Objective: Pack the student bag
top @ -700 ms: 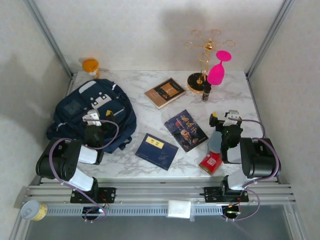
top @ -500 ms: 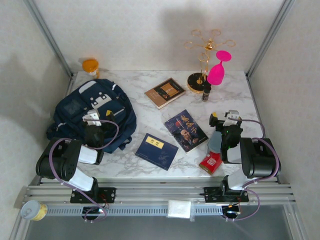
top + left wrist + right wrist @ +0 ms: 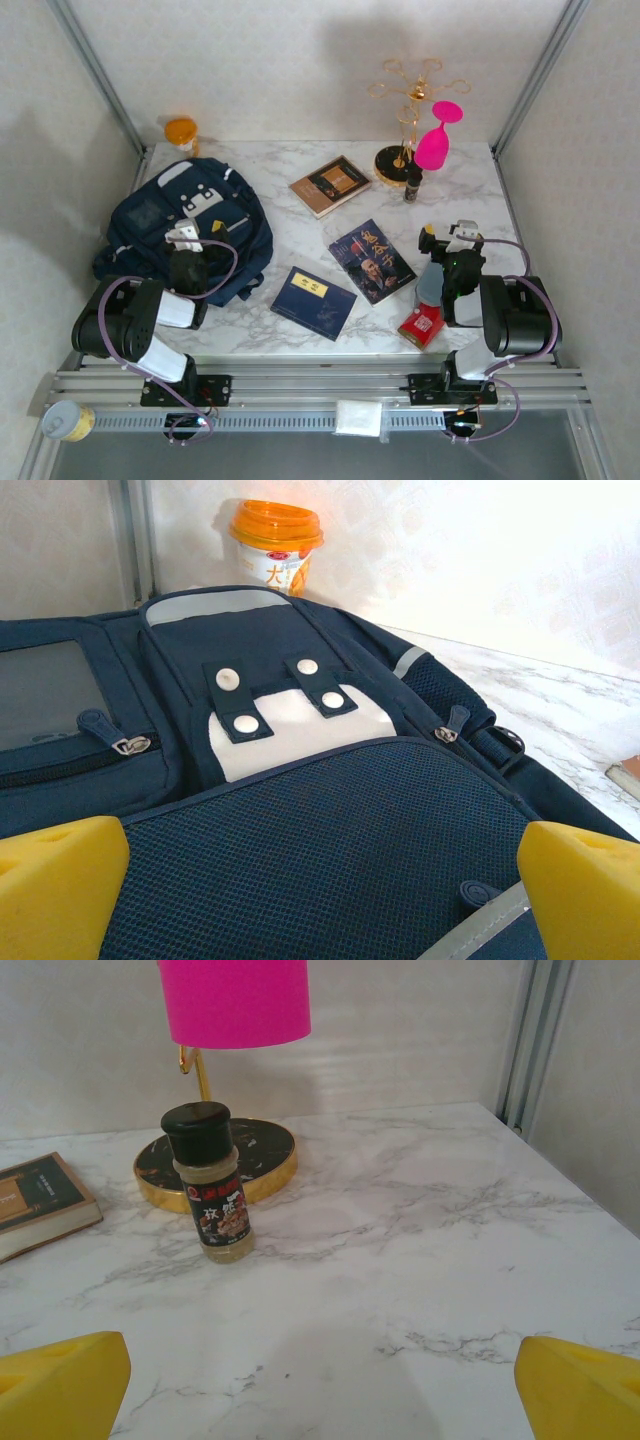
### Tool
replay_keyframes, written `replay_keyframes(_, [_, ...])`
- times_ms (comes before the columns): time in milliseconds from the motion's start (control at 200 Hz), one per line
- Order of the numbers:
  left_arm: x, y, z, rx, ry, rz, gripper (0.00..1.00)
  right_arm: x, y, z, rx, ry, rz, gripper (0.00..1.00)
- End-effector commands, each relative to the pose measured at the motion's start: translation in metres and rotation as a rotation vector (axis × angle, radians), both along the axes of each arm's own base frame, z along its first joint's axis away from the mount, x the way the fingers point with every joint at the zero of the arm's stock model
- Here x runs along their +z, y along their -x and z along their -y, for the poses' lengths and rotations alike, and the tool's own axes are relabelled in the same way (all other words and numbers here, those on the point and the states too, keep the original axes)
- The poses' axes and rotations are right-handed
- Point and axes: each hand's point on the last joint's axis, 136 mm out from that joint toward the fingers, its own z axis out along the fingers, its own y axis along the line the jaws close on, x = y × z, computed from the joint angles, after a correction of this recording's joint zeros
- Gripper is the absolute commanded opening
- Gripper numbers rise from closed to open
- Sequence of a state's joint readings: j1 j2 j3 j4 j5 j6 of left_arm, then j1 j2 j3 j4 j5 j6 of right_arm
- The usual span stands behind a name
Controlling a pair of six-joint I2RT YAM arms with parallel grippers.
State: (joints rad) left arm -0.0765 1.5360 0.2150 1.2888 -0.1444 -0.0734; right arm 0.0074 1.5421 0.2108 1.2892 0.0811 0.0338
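The student bag (image 3: 175, 225), a navy-blue backpack with white patches, lies flat at the table's left. My left gripper (image 3: 188, 240) hovers over its near half, open. In the left wrist view the yellow pads (image 3: 55, 885) stand wide apart over the bag's mesh pocket (image 3: 320, 830), with nothing between them. My right gripper (image 3: 448, 242) is at the right side of the table, open. Its pads (image 3: 585, 1385) stand apart over bare marble in the right wrist view, holding nothing.
Three books lie mid-table: a brown one (image 3: 330, 185), a dark one with a portrait (image 3: 372, 260) and a navy one (image 3: 314, 302). A red packet (image 3: 422, 325) lies by the right arm. A spice bottle (image 3: 213, 1185), gold stand (image 3: 405, 130), pink glass (image 3: 437, 140) and orange cup (image 3: 275, 545) stand at the back.
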Motion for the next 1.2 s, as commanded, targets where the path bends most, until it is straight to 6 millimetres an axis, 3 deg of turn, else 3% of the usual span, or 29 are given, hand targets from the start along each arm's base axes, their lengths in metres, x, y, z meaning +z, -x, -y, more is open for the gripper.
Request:
replay_keyframes(0, [0.003, -0.003, 0.0, -0.011, -0.012, 0.01, 0.99, 0.002, -0.001, -0.003, 0.012, 0.007, 0.01, 0.99])
replay_keyframes(506, [0.008, 0.0, -0.005, 0.019, -0.002, 0.027, 0.99, 0.006, 0.0, -0.003, 0.008, 0.005, 0.021, 0.99])
replay_keyframes(646, [0.022, 0.002, -0.006, 0.023, -0.001, 0.024, 0.99, 0.018, 0.0, 0.008, -0.059, -0.015, 0.003, 0.99])
replay_keyframes(676, [0.029, 0.004, -0.007, 0.028, 0.003, 0.031, 0.99, 0.014, 0.002, 0.011, -0.083, -0.03, -0.027, 0.99])
replay_keyframes(691, [0.032, 0.004, -0.007, 0.03, 0.005, 0.032, 0.99, 0.024, -0.004, 0.013, -0.095, -0.042, -0.013, 0.99])
replay_keyframes(776, [0.051, 0.01, -0.01, 0.047, 0.035, 0.06, 0.99, 0.032, -0.01, 0.021, -0.149, -0.114, -0.075, 0.99])
replay_keyframes(886, [0.078, 0.02, -0.015, 0.084, 0.177, 0.119, 0.99, 0.048, -0.012, 0.013, -0.116, -0.206, -0.096, 0.99])
replay_keyframes(1011, [0.09, 0.029, -0.023, 0.158, 0.394, 0.109, 0.99, 0.042, -0.004, 0.007, -0.133, -0.421, -0.184, 0.99])
replay_keyframes(1121, [0.084, 0.041, -0.028, 0.2, 0.485, 0.104, 0.99, 0.026, 0.001, -0.033, 0.051, -0.586, -0.304, 0.99])
replay_keyframes(1196, [0.077, 0.047, -0.027, 0.191, 0.548, 0.097, 0.99, 0.019, 0.001, -0.045, 0.09, -0.636, -0.386, 0.99])
